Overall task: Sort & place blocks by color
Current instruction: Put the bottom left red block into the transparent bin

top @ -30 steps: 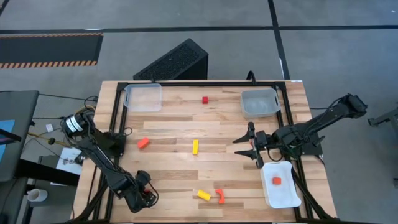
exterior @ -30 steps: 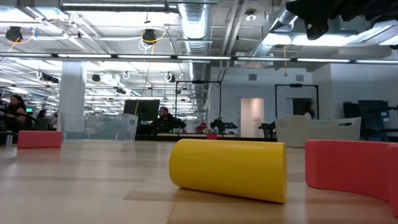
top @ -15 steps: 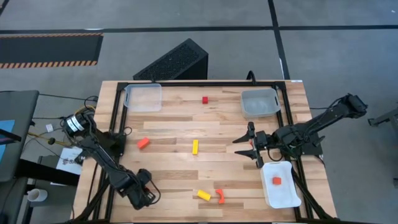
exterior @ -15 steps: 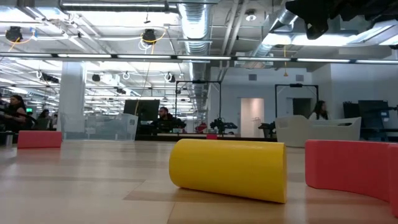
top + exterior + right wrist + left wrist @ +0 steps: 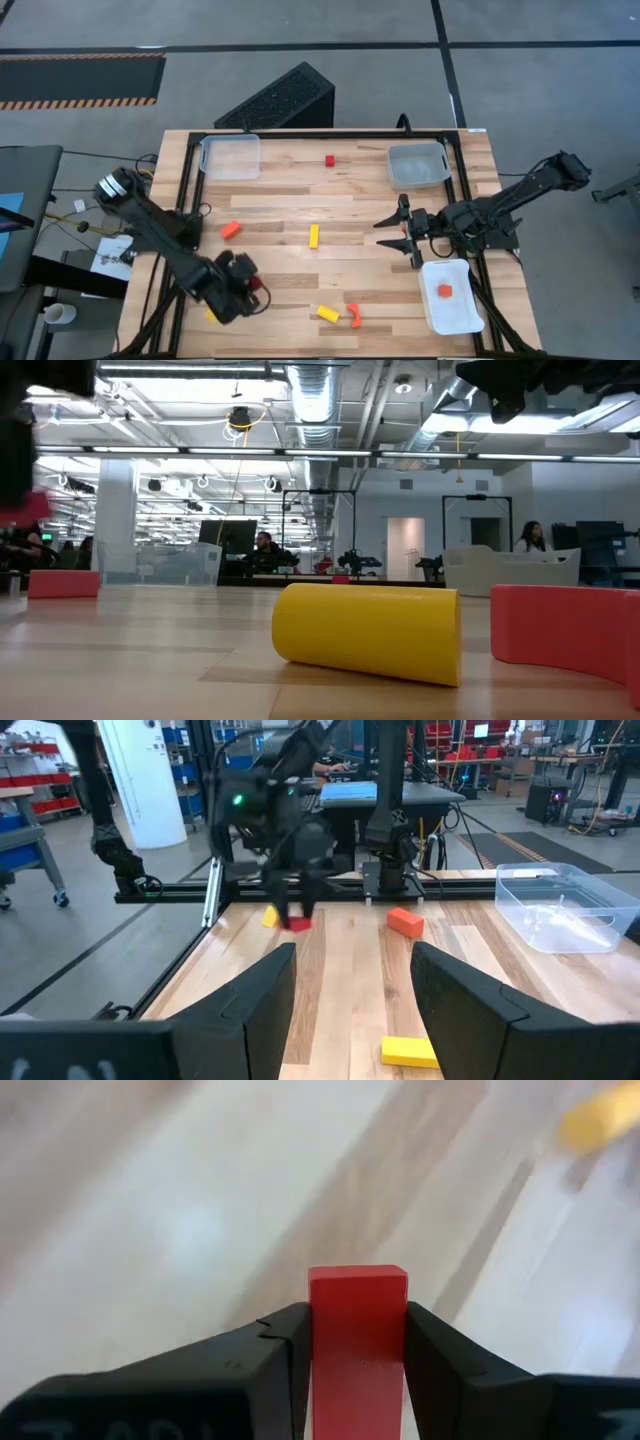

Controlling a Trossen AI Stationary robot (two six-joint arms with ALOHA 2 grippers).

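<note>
My left gripper (image 5: 250, 285) is shut on a red block (image 5: 358, 1320) above the table's near left part; it also shows in the right wrist view (image 5: 298, 923). A yellow block (image 5: 211, 314) lies on the table just beside it. My right gripper (image 5: 400, 235) is open and empty at the right, next to the white tray (image 5: 455, 315), which holds an orange cube (image 5: 445, 290). On the table lie a red cube (image 5: 329, 160), an orange block (image 5: 231, 230), a yellow bar (image 5: 314, 236), a yellow block (image 5: 328, 313) and a curved orange-red piece (image 5: 353, 316). My left gripper pinches the red block between its two fingers (image 5: 275, 1350), which lie on two opposite sides (image 5: 318, 1330) of it. The block's end sticks out past the fingertips. The fingers point down from above (image 5: 290, 905). The block is lifted clear of the table.
Two clear trays stand at the far edge, one at the left (image 5: 230, 156) and one at the right (image 5: 418, 165). A black metal frame (image 5: 190, 190) runs around the table. People sit and stand in the room beyond (image 5: 265, 545).
My left gripper has risen from the near left corner and gone toward the table's right and far edges, carrying the red block clear of the table. A yellow block now shows where the gripper stood.
</note>
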